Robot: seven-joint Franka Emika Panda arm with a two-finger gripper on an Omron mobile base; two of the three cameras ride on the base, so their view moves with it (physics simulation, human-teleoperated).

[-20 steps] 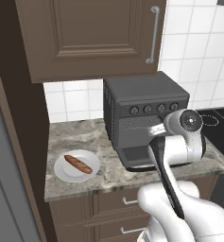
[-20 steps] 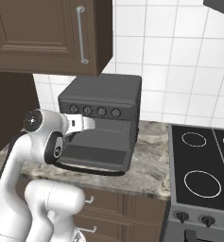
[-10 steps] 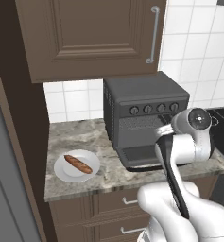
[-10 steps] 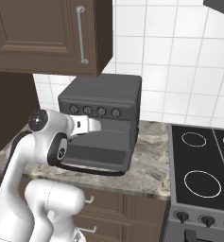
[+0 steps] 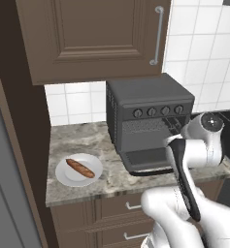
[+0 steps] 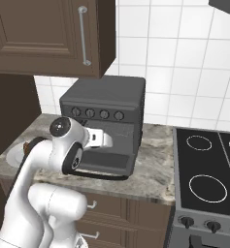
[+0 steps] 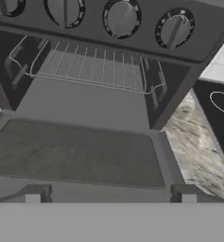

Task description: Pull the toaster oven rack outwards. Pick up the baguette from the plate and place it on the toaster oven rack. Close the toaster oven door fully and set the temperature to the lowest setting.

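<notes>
Toaster oven rack (image 7: 92, 66): thin wire grid, lying flat inside the cavity of the toaster oven (image 5: 148, 116), its long axis running across the oven's width just under the row of knobs, its front bar facing outward toward me. Since the earlier frames I note little change in the scene; my arm has shifted slightly to the right in the left base view, and the oven, the rack and the counter (image 5: 77, 143) items stay as they were. Toaster oven door (image 7: 75, 153): dropped open, lying flat in front of the cavity. Gripper (image 7: 111, 198): held in front of the open door, jaws spread wide, holding nothing. Baguette (image 5: 80, 168): resting on the plate (image 5: 68, 178) left of the oven, lying diagonally.
</notes>
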